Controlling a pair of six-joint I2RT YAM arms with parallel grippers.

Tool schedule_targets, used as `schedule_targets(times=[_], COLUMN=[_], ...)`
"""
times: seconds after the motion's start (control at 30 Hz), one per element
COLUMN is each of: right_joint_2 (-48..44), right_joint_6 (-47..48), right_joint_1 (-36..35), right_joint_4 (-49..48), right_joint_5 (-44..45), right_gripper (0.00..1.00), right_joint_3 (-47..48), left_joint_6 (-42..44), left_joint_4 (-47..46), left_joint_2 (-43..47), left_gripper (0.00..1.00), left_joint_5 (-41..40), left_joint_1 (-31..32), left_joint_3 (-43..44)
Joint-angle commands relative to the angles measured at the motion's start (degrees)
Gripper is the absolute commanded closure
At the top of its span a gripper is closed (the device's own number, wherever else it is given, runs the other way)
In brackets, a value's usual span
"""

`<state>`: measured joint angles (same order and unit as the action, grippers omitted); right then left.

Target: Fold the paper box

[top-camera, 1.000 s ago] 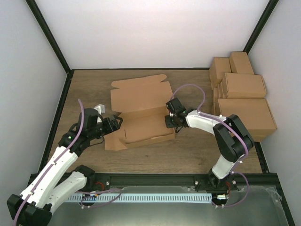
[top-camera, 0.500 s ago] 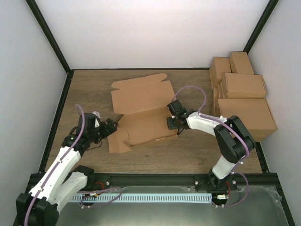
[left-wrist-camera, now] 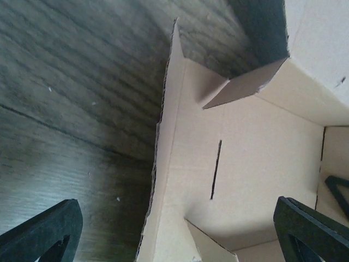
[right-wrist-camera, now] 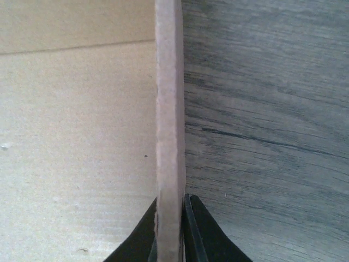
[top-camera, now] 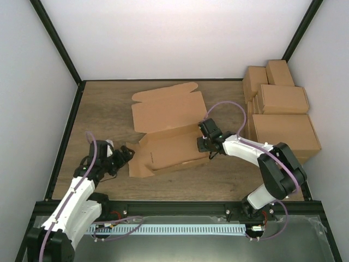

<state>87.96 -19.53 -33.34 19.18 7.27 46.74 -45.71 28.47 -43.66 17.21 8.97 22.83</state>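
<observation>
The paper box (top-camera: 169, 128) is a brown cardboard mailer lying half folded on the wooden table, its lid flap flat toward the back and its walls partly raised. My right gripper (top-camera: 203, 143) is shut on the box's right side wall (right-wrist-camera: 169, 136), which stands on edge between its fingers. My left gripper (top-camera: 126, 156) is open at the box's left end, with the left side flap (left-wrist-camera: 180, 180) and its slot lying between the spread fingertips (left-wrist-camera: 305, 229) without touching them.
A stack of finished brown cartons (top-camera: 281, 112) fills the back right corner. Black frame rails run along the table's left and right edges, and white walls enclose the back.
The box has slid slightly to the right, carried by my right gripper. My left arm has come down at the box's left end.
</observation>
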Motion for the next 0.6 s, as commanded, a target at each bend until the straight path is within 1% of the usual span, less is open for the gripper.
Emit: schedule_targets(times=[0.0,0.1,0.23,0.33,0.4,0.57], right_joint_2=[-1.6,-1.0,0.1,0.5,0.5,0.2], right_joint_6=[-0.6,-0.2,-0.1,0.2,0.4,0.7], right_joint_1=[0.2,0.2,0.1,0.1,0.1,0.1], right_joint_4=[-1.7,-2.2,-2.2,-2.2,-2.1,-1.9], right_joint_5=[0.4,-1.0,-2.5,-3.2,-3.3,-3.0], right_gripper=[0.88,0.82,0.80,0.76,0.70,0.69], right_joint_3=[0.7,0.8,1.3,1.4,1.4,1.2], left_joint_6=[-0.9,-1.0,-1.8,-2.1,-1.6,0.4], left_joint_4=[-4.7,-5.9,-9.8,-13.1,-13.7,-13.1], left_joint_2=[2.4,2.7,1.8,-0.3,-3.2,-5.6], left_gripper=[0.03,0.11,0.15,0.16,0.16,0.17], left_joint_5=[4.1,6.0,9.2,11.9,12.1,10.4], left_joint_1=[-0.4,-0.4,-0.4,-0.4,-0.4,-0.4], left_joint_3=[-2.2,-4.0,-6.5,-7.7,-7.5,-6.2])
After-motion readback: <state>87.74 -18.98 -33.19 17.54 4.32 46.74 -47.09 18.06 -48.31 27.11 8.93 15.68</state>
